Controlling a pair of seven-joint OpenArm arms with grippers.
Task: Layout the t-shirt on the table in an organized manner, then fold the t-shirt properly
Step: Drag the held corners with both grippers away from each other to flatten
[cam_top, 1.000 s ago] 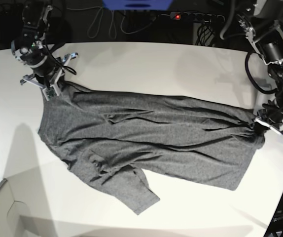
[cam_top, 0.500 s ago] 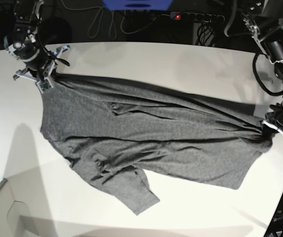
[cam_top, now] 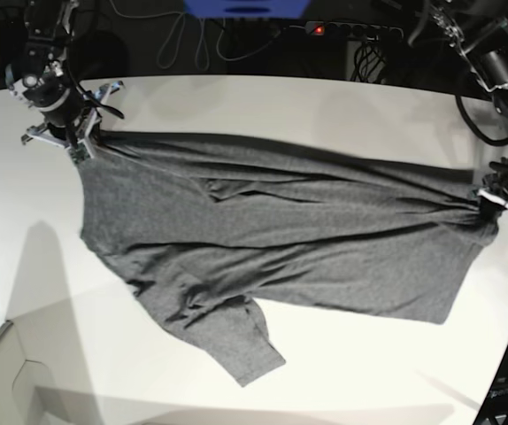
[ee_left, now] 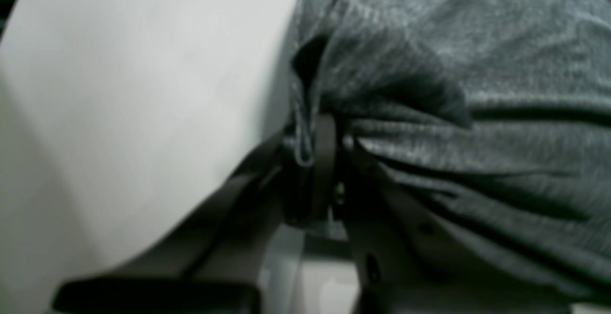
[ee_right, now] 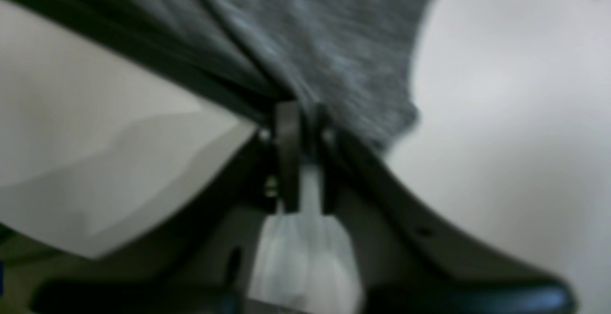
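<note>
While both pinch the t-shirt [cam_top: 272,239], left tool [ee_left: 317,161] closed, right tool [ee_right: 300,128] narrow.

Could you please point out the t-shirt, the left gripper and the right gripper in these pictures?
t-shirt [cam_top: 280,239]: base view, middle of the spread grey body.
left gripper [ee_left: 317,161]: left wrist view, fingertips pinching a fabric fold.
right gripper [ee_right: 300,113]: right wrist view, fingertips at the bunched edge.

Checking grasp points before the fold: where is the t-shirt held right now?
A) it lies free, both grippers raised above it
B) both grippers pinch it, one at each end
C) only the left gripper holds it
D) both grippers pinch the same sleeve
B: the t-shirt is stretched across the table, with the left gripper pinching one end and the right gripper pinching the other.
</note>
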